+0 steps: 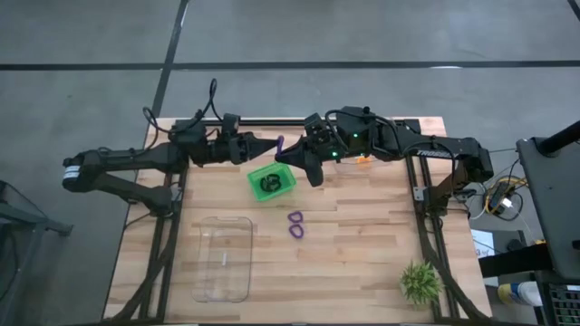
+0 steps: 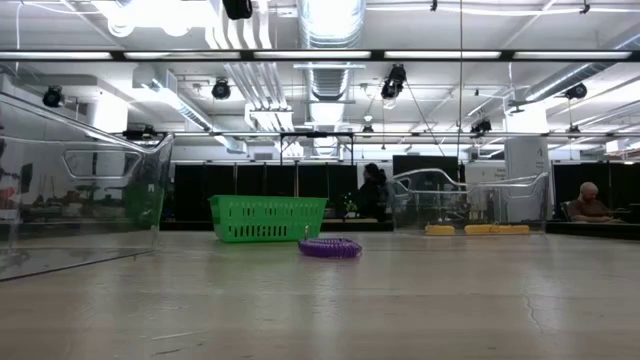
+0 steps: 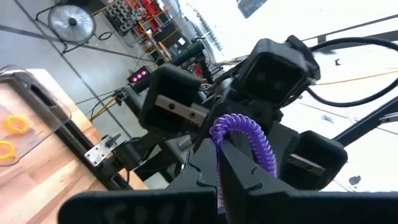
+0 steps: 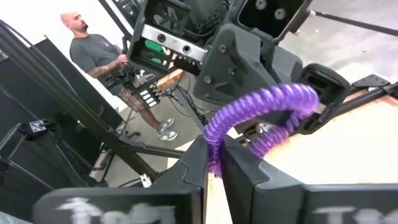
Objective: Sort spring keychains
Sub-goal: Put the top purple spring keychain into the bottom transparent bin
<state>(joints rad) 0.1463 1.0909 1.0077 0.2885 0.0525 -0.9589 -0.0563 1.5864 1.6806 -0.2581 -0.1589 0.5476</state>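
A purple spring keychain (image 1: pixel 280 144) hangs in the air between my two grippers, above the table's far part and just beyond the green bin (image 1: pixel 256 185). My left gripper (image 1: pixel 269 145) comes from the left and my right gripper (image 1: pixel 293 156) from the right; both are shut on this loop. Black keychains (image 1: pixel 270 184) lie inside the green bin. Two more purple keychains (image 1: pixel 295 224) lie on the bare table (image 2: pixel 329 247). Orange keychains (image 2: pixel 495 229) lie in a clear bin (image 2: pixel 470 200) under the right arm. My left gripper (image 3: pixel 219 152) pinches one side of the purple loop (image 3: pixel 217 163) between its two fingers. It comes level from the table's left. The loop arches up past the fingertips, lifted clear of the table. My right gripper (image 4: pixel 214 149) pinches the opposite side of the same purple loop (image 4: pixel 216 144) between its two fingers, coming from the table's right. The coil (image 4: pixel 267 99) arches away from the fingers toward the left gripper, clear of the table.
An empty clear bin (image 1: pixel 224 258) stands near the table's front left. A small green spiky plant (image 1: pixel 420 282) sits at the front right corner. The table's middle between them is bare wood. People show in the room behind the table.
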